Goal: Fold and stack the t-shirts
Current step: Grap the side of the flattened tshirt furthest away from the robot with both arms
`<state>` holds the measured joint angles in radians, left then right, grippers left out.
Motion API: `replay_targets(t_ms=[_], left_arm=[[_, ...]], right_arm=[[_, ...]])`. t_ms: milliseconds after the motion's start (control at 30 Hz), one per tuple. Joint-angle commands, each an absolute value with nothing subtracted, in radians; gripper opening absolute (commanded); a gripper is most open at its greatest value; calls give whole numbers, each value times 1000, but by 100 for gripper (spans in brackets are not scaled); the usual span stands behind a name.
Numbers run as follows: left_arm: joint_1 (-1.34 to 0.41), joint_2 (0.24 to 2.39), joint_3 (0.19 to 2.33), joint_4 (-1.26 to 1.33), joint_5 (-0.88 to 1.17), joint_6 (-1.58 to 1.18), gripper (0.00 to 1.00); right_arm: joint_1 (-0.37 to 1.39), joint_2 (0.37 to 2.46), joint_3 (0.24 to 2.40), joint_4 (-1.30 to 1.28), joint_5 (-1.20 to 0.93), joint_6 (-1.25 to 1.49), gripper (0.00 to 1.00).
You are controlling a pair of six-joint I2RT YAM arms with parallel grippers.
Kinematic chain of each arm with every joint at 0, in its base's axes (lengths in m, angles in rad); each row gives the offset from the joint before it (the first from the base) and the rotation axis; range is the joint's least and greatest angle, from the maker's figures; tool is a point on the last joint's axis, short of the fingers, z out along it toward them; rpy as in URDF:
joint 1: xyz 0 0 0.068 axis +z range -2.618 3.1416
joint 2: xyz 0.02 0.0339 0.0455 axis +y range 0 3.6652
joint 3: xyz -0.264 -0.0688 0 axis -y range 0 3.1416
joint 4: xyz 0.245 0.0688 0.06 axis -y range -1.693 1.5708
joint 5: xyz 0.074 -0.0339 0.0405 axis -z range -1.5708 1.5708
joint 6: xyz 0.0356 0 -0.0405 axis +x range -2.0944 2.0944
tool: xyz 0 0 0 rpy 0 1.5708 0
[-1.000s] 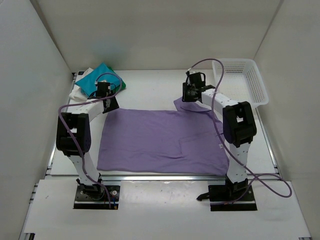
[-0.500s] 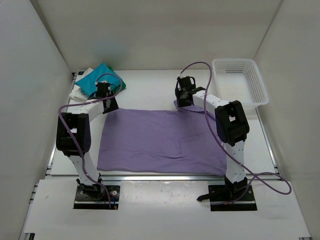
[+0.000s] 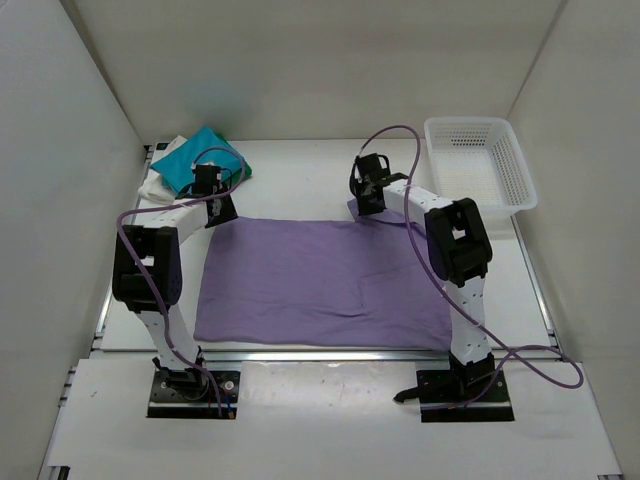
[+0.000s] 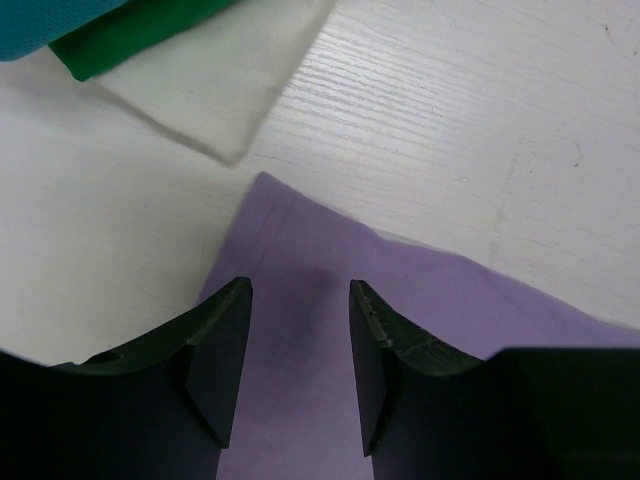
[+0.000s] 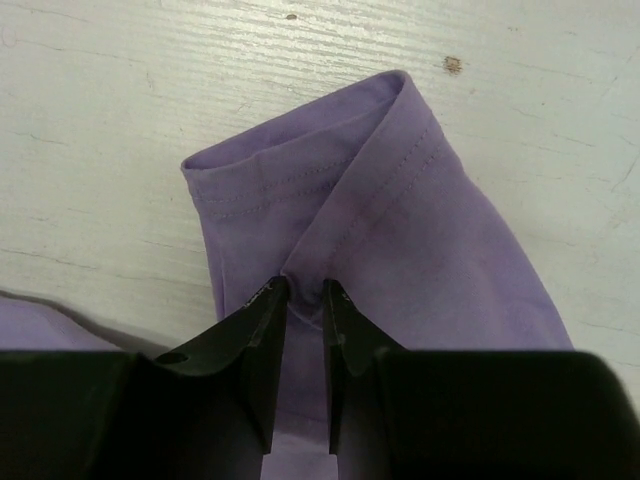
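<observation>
The lavender t-shirt [image 3: 320, 280] lies spread flat on the table. My right gripper [image 3: 365, 205] is slightly open around a fold of its far right sleeve [image 5: 400, 220], seen in the right wrist view [image 5: 305, 295]. My left gripper [image 3: 218, 212] is open over the shirt's far left corner [image 4: 300, 260], with both its jaws above the cloth [image 4: 300, 300]. The folded teal [image 3: 200, 160], dark green [image 4: 140, 30] and white [image 4: 200, 90] shirts are stacked at the far left.
A white lattice basket [image 3: 480, 160] stands at the far right. White walls close in the table on three sides. The table's near edge runs just below the shirt's hem.
My right gripper has moved down to the sleeve. The left arm has not moved.
</observation>
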<state>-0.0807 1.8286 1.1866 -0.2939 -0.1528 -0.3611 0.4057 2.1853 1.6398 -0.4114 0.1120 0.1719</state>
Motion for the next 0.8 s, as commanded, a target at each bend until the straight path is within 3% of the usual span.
replay_targets(t_ms=[0, 67, 167, 333, 500, 600, 767], left_arm=[[-84, 1812, 1209, -305, -184, -339, 55], [-89, 1815, 1207, -305, -225, -328, 54], [-80, 1804, 1201, -299, -233, -340, 56], [-74, 1796, 1203, -299, -206, -347, 56], [-81, 1825, 1209, -299, -187, -345, 55], [-81, 1831, 1215, -298, -175, -342, 53], [-83, 1829, 1223, -291, -193, -342, 42]], right_arm=[[419, 2187, 1677, -425, 135, 149, 17], [417, 2186, 1681, -428, 130, 152, 17], [426, 2157, 1655, -410, 121, 153, 26], [422, 2143, 1652, -411, 103, 161, 24], [411, 2177, 1670, -426, 103, 161, 20], [410, 2174, 1669, -422, 121, 169, 10], [407, 2131, 1684, -423, 124, 161, 0]])
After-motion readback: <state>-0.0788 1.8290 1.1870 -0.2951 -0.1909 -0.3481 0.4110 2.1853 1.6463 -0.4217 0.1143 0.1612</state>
